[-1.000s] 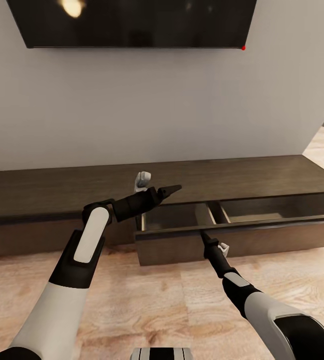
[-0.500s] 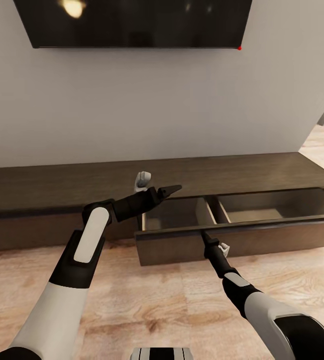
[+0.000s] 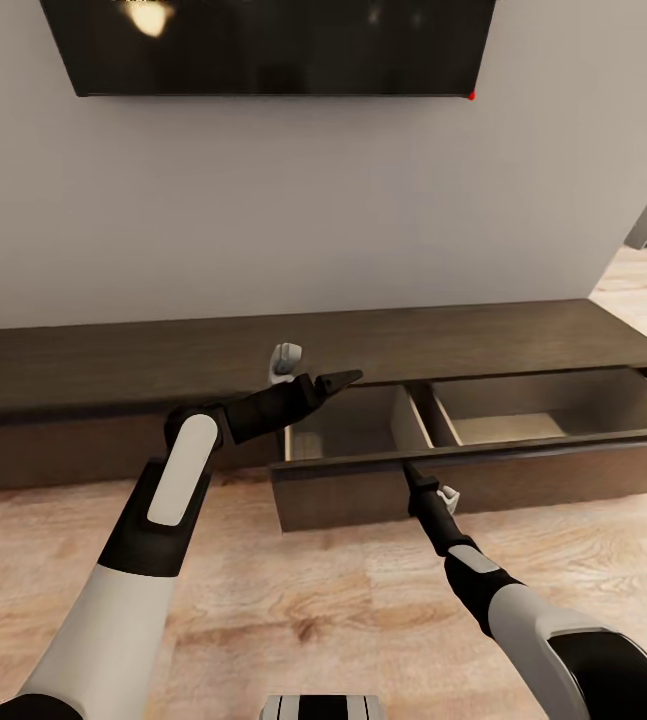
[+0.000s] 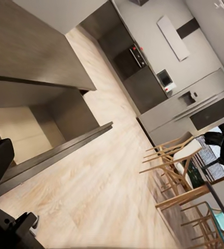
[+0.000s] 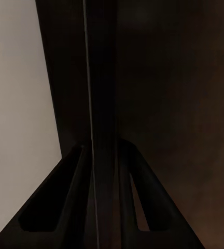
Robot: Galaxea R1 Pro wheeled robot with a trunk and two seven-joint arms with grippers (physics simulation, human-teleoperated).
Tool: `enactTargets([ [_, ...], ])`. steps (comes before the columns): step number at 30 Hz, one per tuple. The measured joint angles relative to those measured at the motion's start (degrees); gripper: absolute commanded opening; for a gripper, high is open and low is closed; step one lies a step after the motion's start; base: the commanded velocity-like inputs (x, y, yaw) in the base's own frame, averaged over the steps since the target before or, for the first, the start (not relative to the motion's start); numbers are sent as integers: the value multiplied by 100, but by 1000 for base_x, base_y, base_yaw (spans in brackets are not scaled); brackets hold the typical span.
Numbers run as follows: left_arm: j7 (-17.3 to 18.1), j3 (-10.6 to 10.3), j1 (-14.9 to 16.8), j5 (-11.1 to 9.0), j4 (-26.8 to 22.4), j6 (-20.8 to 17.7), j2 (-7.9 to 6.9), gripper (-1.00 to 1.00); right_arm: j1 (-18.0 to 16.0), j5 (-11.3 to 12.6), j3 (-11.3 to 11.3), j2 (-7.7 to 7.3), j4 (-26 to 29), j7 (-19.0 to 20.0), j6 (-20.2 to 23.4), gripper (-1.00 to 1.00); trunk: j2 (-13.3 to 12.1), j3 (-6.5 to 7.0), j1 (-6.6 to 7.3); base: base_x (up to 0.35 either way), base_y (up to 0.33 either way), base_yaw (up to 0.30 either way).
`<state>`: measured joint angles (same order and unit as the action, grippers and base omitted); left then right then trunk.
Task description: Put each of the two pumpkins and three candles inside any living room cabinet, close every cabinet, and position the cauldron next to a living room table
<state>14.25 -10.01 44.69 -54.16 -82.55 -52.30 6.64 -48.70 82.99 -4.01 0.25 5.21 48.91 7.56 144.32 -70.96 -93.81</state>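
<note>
Left arm [image 3: 153, 540]: upper segment off-white, smooth and rounded, meeting a matte black sleeve near the middle. Forearm black with an elongated white oval inlay on its upper face. Wrist section black, cylindrical, ribbed at the joint.

Left tool [image 3: 335, 381]: black, tapering to a slender pointed tip. A small pale grey bracket with a round dark centre stands on the wrist housing behind it.

Right arm [image 3: 523, 620]: white shell with black bands at the joints and a glossy black cover with a thin pale outline near the shoulder end. Forearm narrows to a thin black rod.

Right tool [image 3: 408, 470]: black, slim; a small white clip sits beside its base. In the right wrist view its fingers [image 5: 75, 207] appear as dark, hollow triangular frames.

Base: a black panel with white-grey sides shows at the lower border of the head view.
</note>
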Motion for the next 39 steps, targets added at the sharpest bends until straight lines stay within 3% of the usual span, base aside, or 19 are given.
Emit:
enactTargets([
  [39,-9,-70,0,3,10,21,0,100,0,14,113,3,-15,4,-3,-100,0,0,3,-69,0,0],
])
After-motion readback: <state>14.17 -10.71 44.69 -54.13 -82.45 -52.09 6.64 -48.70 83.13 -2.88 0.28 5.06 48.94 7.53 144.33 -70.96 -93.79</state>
